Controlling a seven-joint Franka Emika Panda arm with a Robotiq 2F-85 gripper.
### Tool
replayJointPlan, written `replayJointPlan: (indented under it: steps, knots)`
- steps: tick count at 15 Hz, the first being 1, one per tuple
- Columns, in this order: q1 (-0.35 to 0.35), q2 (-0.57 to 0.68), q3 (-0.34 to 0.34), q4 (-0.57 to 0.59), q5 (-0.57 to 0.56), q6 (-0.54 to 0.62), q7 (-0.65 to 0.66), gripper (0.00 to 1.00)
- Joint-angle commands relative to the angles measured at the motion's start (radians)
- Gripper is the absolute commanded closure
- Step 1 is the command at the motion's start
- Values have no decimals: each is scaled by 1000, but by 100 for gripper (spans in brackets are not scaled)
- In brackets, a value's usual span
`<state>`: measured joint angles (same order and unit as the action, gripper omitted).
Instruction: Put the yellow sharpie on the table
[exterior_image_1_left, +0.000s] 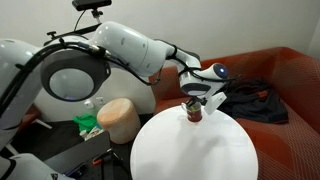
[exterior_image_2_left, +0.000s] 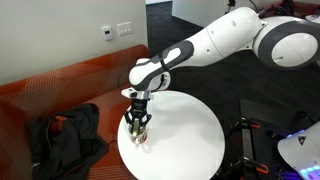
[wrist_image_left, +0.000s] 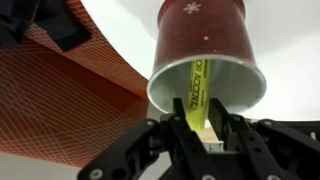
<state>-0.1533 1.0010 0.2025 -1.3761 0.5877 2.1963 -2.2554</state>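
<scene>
Partly inside the red cup (wrist_image_left: 200, 40), yellow sharpie (wrist_image_left: 195, 90), fingers (wrist_image_left: 172, 138) closing on its end.

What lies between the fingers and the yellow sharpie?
Nothing; the wrist view shows the yellow sharpie reaching from the red cup straight in between the fingers.

A white robot arm (exterior_image_2_left: 215, 45) reaches in with its gripper (exterior_image_2_left: 138, 126) pointing down at a slant over the round white table (exterior_image_2_left: 185, 140). A small red cup (exterior_image_2_left: 139, 136) stands directly beneath the jaws; they are still closing. Beyond the jaws runs a red-orange sofa (exterior_image_2_left: 80, 80) carrying a dark bundle (exterior_image_2_left: 62, 135). High above them, 2 wall plates (exterior_image_2_left: 107, 32).
</scene>
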Motion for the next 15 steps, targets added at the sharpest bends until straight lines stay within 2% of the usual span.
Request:
replayJointPlan:
  steps: [1,2,3,4,6,15]
  knots:
    - [-16,29,23,51,-36,-31,19,76]
    - [-16,32,23,54,-37,-31,20,82]
    - [-16,35,24,58,-38,-34,20,79]
    - [-17,37,24,62,-39,-37,21,88]
    - [-17,39,25,68,-41,-43,21,95]
    - [-43,-7,42,12,-34,-41,19,95]
